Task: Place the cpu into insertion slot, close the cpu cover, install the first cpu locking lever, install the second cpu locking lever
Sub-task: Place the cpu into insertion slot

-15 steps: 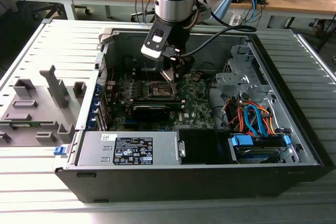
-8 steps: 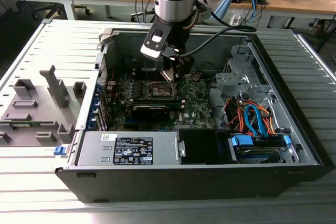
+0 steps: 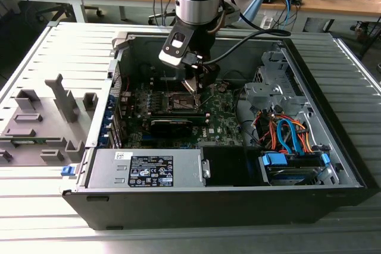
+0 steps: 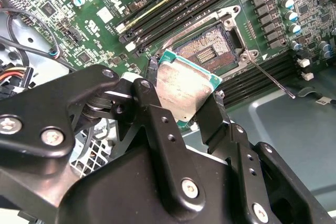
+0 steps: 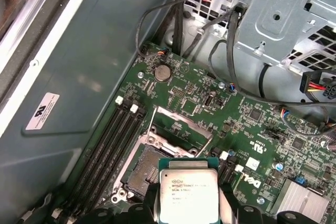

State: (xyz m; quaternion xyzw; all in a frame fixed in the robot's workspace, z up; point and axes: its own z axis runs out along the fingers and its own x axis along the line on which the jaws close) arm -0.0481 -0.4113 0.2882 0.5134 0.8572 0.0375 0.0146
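Second wrist view shows the tool (image 4: 181, 103) clenched on the cpu (image 4: 186, 85), which hangs close over the uncovered insertion slot (image 4: 207, 51) on the green motherboard (image 4: 105, 19), not yet seated.

The cpu (image 4: 184, 90) is sitting in the end effector (image 4: 181, 109), just beside the insertion slot (image 4: 210, 51); the slot is lying on the motherboard (image 4: 105, 30). The motherboard is lying inside the computer case (image 3: 238, 206).
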